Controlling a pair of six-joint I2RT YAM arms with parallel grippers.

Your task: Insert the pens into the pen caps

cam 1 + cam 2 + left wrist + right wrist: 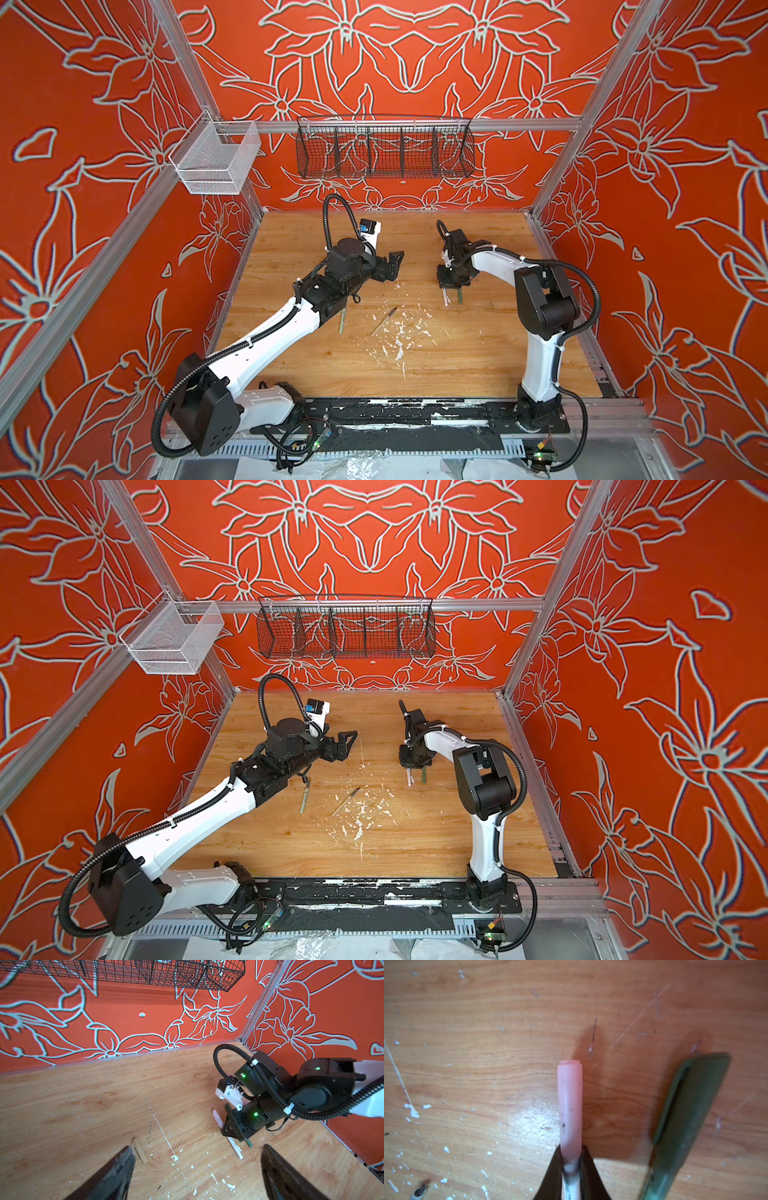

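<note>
Here, right of centre on the wooden tabletop [478, 353]: right gripper [572, 1147] low, jaws narrow, pressed on both sides of a slim pink pen [235, 1148] at the mouth of its stubby pink cap [570, 1105]. Just right, a dark green capped pen [685, 1126]. Left of centre, raised: left gripper [197, 1147], jaws wide, empty. Under it, a short tan cap [140, 1151]; nearer, a tan pen [345, 802] and pale green pen [304, 802].
</note>
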